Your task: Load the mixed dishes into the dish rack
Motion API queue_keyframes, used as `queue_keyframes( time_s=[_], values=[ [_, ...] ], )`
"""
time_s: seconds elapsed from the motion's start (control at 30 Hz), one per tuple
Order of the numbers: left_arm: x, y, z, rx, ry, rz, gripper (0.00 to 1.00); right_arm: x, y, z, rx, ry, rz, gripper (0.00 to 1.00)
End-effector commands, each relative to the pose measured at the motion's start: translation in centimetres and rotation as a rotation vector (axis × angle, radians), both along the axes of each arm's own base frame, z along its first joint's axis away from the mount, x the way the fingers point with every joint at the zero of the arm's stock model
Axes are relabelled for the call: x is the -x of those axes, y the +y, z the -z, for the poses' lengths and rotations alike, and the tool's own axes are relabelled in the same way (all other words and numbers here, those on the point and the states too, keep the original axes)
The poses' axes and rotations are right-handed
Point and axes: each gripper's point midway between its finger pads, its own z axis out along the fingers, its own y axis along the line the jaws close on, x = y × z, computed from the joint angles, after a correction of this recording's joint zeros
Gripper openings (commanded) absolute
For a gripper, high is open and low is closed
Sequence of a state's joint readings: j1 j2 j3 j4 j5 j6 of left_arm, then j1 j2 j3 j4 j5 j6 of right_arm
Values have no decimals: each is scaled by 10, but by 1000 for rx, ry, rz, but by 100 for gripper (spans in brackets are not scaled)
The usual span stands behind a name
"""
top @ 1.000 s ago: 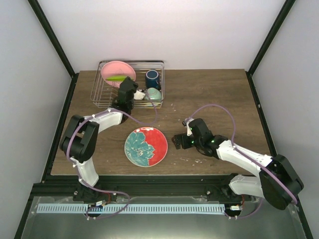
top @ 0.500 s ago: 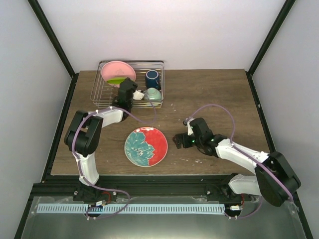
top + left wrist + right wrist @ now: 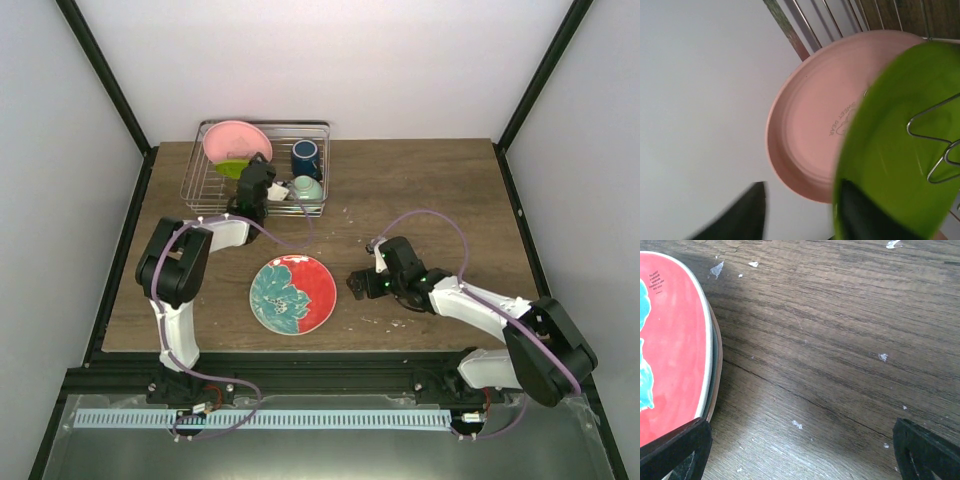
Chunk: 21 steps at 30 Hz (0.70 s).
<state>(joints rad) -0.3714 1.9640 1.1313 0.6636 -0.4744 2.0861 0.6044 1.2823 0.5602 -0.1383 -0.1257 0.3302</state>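
Observation:
The dish rack (image 3: 196,188) stands at the back left. In it the pink plate (image 3: 236,141) stands on edge, with the lime-green plate (image 3: 231,168) leaning in front, the dark blue cup (image 3: 306,157) and the mint bowl (image 3: 309,187). My left gripper (image 3: 262,176) is at the rack, open. In the left wrist view one finger (image 3: 860,212) lies against the green plate (image 3: 900,150), the other finger (image 3: 742,215) stands apart, and the pink plate (image 3: 810,125) is behind. The floral plate (image 3: 293,293) lies flat on the table. My right gripper (image 3: 360,284) is open just right of it, low over the wood.
Rack tines (image 3: 935,145) cross in front of the green plate. The right wrist view shows the floral plate's rim (image 3: 707,365) at the left and wood with white specks (image 3: 883,357) between the wide-spread fingers (image 3: 675,450). Dark frame posts and white walls enclose the table.
My left gripper's jaws have parted from the lime-green plate, which now rests lower in the rack. The left elbow has swung inward. The right gripper has barely shifted.

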Motion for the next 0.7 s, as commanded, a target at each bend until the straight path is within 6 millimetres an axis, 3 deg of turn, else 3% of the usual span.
queue_keyframes(
  time_s=[0.0, 0.07, 0.13, 0.23, 0.37, 0.5, 0.6, 0.67],
  values=[
    [-4, -1, -15, -71, -40, 17, 70, -6, 2, -5, -15, -20, -2, 100],
    [-1, 0, -16, -59, -35, 13, 90, -5, 3, -5, -17, -19, -4, 100],
    [1, 1, -18, -52, -34, 7, 99, -5, 3, -6, -21, -16, -5, 100],
    [3, 2, -24, -43, -49, -5, 100, -5, 4, -8, -28, -17, -7, 100],
    [8, -5, -49, -1, -105, -37, 100, -4, 3, -11, -29, -24, -2, 100],
    [16, -15, -87, 182, -181, -129, 100, -5, 1, -16, -25, -31, 5, 100],
    [24, -19, -126, 432, -274, -242, 100, -5, 0, -19, -25, -25, 17, 100],
    [33, -19, -137, 572, -274, -322, 100, -3, 0, -22, -30, -27, 17, 100]
  ],
)
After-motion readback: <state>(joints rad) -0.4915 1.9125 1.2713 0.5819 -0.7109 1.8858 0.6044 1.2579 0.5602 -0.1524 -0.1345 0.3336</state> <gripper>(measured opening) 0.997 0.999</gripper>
